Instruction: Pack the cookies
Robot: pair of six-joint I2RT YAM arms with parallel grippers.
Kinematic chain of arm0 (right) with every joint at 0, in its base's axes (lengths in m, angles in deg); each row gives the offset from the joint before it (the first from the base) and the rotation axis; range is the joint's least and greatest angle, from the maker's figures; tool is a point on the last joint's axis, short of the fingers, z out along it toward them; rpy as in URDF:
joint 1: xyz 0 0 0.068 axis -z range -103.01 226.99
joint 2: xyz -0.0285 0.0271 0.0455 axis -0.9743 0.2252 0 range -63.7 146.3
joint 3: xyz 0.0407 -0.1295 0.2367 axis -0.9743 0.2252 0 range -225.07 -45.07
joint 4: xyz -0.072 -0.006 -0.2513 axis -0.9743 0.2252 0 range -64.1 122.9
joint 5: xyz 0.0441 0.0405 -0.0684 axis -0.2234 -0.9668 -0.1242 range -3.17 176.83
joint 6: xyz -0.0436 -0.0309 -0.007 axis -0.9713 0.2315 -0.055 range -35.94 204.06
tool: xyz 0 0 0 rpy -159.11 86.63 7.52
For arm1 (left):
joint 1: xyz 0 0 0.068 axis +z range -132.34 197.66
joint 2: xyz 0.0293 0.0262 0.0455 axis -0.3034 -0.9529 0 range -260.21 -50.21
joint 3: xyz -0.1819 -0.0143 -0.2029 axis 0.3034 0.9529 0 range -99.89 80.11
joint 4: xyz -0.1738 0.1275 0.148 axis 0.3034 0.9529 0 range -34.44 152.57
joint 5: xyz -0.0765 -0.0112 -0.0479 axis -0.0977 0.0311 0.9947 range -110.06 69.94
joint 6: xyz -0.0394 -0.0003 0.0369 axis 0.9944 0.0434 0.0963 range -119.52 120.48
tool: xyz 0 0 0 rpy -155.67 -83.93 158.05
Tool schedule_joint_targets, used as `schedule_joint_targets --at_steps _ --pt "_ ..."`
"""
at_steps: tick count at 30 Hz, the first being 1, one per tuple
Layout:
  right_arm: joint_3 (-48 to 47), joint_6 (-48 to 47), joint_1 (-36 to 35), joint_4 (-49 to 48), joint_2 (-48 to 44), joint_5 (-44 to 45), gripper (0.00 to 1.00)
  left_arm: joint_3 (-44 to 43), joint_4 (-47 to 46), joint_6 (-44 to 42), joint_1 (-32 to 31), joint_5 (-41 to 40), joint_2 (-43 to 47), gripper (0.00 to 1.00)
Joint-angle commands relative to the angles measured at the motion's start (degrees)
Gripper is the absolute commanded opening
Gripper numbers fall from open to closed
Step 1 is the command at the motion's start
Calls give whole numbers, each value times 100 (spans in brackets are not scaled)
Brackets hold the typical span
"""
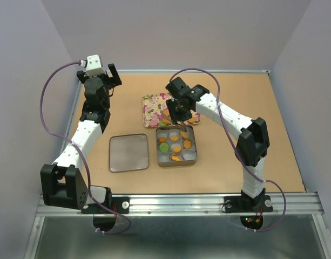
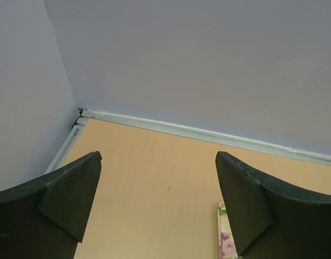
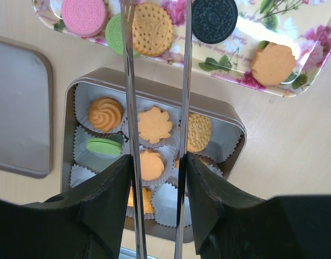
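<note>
Right claw (image 3: 158,162), clenched on tongs (image 3: 186,81), hangs over the tin (image 3: 235,127). Most of its paper cups (image 3: 81,174) hold cookies (image 3: 154,124); at least two stand empty. Spread tong blades straddle a tan cookie (image 3: 152,27) on the tray (image 3: 241,46) at twelve o'clock, where six lie unpacked. Left claw (image 2: 159,183) gapes idle. Packing looks past halfway.

White-and-black arms (image 1: 81,137), purple cables (image 1: 45,94) (looped), black fingers (image 2: 68,199)
</note>
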Motion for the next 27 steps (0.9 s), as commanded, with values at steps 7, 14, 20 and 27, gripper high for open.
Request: schedule_joint_targets --at_steps 7,14,20,27 --pt "-396 38 78 11 144 -175 49 -26 -222 -75 -28 -10 175 99" --pt "-431 29 70 11 258 -421 49 -35 -213 -75 -28 -10 174 99" --pt "-466 20 79 20 276 -466 49 -26 -213 -84 -28 -18 174 99" --pt "-404 11 78 29 215 -334 41 -35 -222 -84 -28 -10 175 99"
